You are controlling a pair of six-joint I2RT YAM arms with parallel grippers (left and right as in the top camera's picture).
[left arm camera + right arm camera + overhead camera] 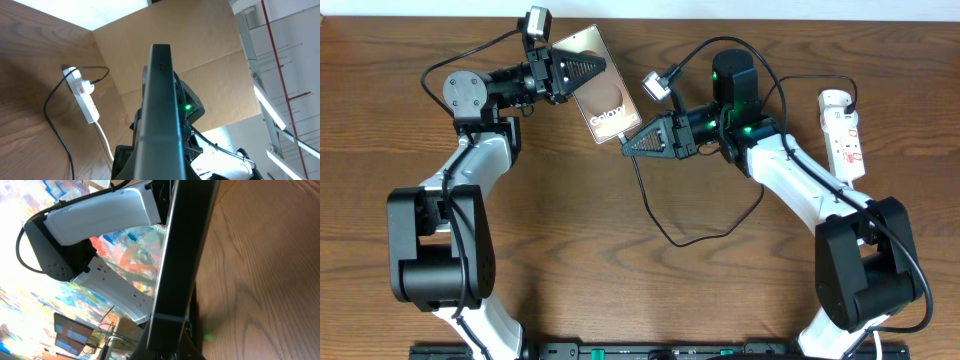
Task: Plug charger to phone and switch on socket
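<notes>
The phone [603, 100] is held off the table, brown face up. My left gripper [582, 72] is shut on its upper part; in the left wrist view its grey edge [160, 100] rises from my jaws [160, 167]. My right gripper [626, 146] is shut at the phone's lower edge, where the charger cable [655, 222] starts; the connector tip is hidden. In the right wrist view a dark phone edge [187, 245] stands above my jaws [172, 347]. The cable loops across the table to the socket [844, 135], which also shows in the left wrist view [86, 97].
The wooden table [570, 260] carries both arms. The right arm's black joint with a green light [733, 75] stands behind the right gripper. The charger cable's loop lies between the two arms. A cardboard wall [200, 60] stands to the right of the table.
</notes>
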